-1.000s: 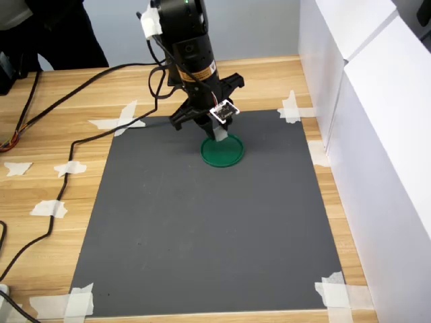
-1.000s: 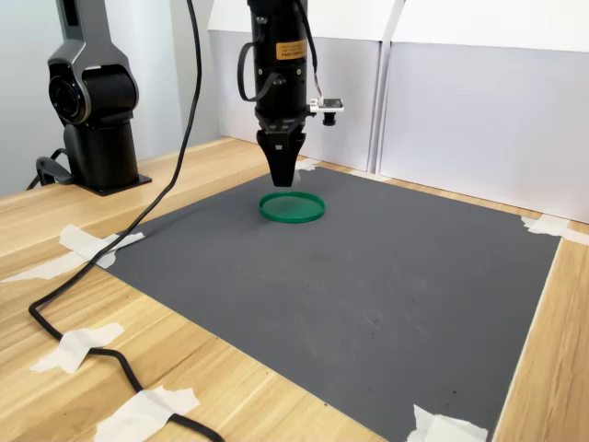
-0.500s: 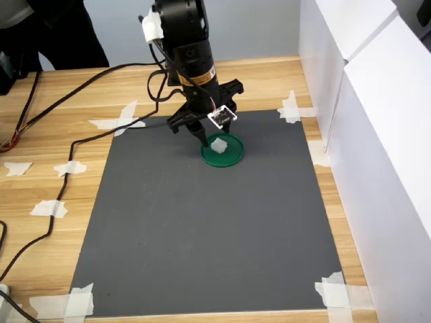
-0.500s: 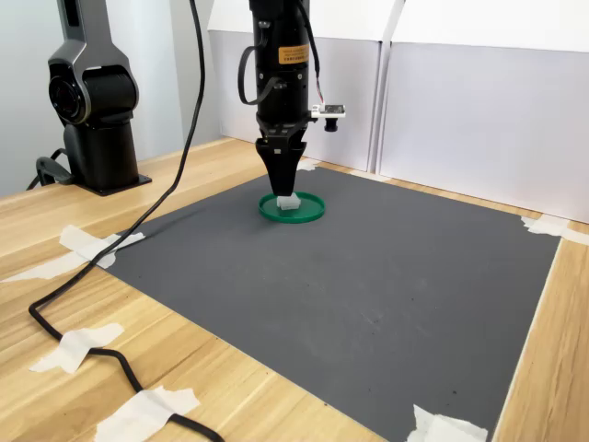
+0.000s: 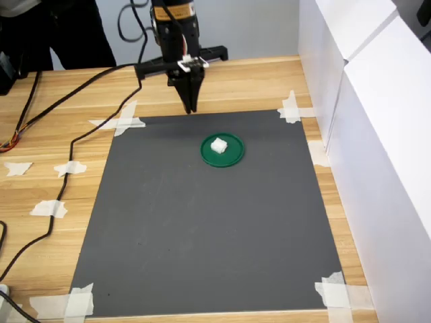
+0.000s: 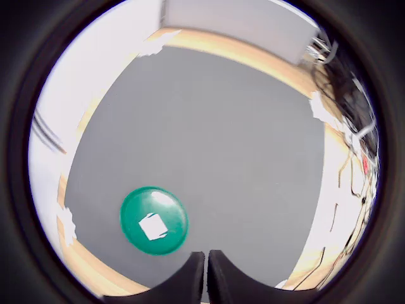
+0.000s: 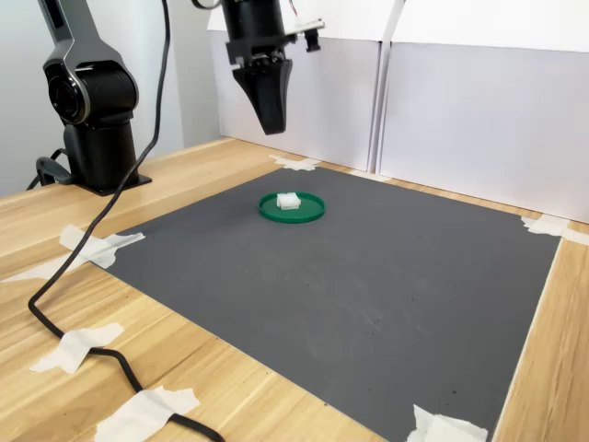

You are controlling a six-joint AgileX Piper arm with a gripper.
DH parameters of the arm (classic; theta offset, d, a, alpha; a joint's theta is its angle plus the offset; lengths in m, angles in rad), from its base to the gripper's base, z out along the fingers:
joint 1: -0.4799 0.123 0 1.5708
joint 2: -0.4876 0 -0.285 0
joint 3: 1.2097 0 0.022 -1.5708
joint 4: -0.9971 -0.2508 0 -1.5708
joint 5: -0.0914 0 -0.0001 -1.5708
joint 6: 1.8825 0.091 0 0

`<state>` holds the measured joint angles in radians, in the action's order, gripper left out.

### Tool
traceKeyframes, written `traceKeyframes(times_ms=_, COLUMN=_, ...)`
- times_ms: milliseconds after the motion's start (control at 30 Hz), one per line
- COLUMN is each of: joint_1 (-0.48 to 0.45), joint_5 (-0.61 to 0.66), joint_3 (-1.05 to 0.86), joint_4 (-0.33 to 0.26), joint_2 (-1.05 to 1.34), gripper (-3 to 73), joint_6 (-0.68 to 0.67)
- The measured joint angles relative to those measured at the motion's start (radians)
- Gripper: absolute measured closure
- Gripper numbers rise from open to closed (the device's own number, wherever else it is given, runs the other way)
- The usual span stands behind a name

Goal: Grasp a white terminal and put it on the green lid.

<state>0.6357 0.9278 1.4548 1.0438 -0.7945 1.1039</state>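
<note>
The white terminal (image 5: 218, 145) (image 6: 152, 227) (image 7: 288, 200) rests on the green lid (image 5: 232, 156) (image 6: 136, 212) (image 7: 311, 211), near its middle, on the dark grey mat. My gripper (image 5: 191, 108) (image 6: 206, 272) (image 7: 273, 129) hangs well above the mat, shut with its fingers pressed together and nothing between them. In the first exterior view it is up and to the left of the lid, over the mat's far edge. Nothing touches the terminal.
The grey mat (image 5: 209, 222) is taped at its corners to a wooden table (image 5: 54, 155). White panels (image 5: 377, 134) wall the first exterior view's right side. Black cables (image 5: 74, 141) trail across the table at the first exterior view's left. The arm's base (image 7: 92, 120) stands at the second exterior view's left.
The gripper let go of the white terminal on the green lid, shut its fingers, then rose and drew back toward the mat's far edge. The terminal stays on the lid.
</note>
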Motion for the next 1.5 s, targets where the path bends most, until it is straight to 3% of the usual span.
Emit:
traceKeyframes(times_ms=300, joint_1=-0.253, joint_5=-0.286, joint_3=-0.220, joint_4=0.030, joint_2=0.411, gripper=71.1, joint_6=0.078)
traceKeyframes(times_ms=533, joint_1=-0.266, joint_5=-0.572, joint_3=-0.496, joint_4=0.015, joint_2=0.663, gripper=71.1, joint_6=0.079)
traceKeyframes(times_ms=700, joint_1=-0.266, joint_5=-0.740, joint_3=-0.670, joint_4=-0.057, joint_2=0.795, gripper=71.1, joint_6=0.082)
traceKeyframes(times_ms=900, joint_1=-0.266, joint_5=-0.774, joint_3=-0.791, joint_4=-0.104, joint_2=0.950, gripper=71.1, joint_6=0.082)
traceKeyframes(times_ms=1500, joint_1=-0.266, joint_5=-0.749, joint_3=-0.840, joint_4=-0.104, joint_2=1.075, gripper=71.1, joint_6=0.082)
